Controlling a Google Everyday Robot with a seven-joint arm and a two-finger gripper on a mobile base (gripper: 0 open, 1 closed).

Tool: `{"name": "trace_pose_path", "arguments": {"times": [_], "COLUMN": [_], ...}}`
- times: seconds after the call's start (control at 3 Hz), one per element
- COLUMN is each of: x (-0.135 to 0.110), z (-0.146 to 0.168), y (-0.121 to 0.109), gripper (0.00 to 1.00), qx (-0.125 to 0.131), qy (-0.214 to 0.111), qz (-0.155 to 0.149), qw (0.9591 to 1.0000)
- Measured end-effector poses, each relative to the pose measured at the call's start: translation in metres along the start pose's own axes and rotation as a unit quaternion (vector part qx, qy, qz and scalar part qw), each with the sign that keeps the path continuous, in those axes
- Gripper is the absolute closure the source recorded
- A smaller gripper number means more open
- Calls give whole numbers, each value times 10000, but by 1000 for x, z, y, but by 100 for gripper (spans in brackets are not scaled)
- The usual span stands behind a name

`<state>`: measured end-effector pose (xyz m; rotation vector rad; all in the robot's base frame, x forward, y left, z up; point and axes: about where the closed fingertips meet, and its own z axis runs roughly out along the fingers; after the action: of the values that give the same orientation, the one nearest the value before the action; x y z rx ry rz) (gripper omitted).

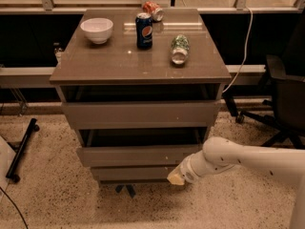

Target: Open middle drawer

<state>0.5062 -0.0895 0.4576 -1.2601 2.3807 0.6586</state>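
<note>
Drawer opening seems done: the middle drawer (138,155) appears well out of the desk (86,63), with a dark gap above it.
The rounded white gripper (177,177) sits just below that drawer's right end; whether it is open or closed cannot be told. Drawer fronts are flat, matte grey-taupe and handleless. The glossy top holds a white bowl (96,30), a blue can (144,31) and a lying green can.

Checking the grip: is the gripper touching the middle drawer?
No. In the camera view the gripper sits by the middle drawer's lower right edge; no contact shows.
</note>
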Motion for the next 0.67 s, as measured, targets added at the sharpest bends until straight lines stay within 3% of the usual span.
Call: {"name": "trace_pose_path", "arguments": {"times": [0.33, 0.67], "x": [-10, -46], "z": [-3, 0], "y": [-2, -22], "gripper": [39, 8], "qx": [23, 276], "qy": [-16, -138], "qz": [-127, -529], "qw": [9999, 9981]}}
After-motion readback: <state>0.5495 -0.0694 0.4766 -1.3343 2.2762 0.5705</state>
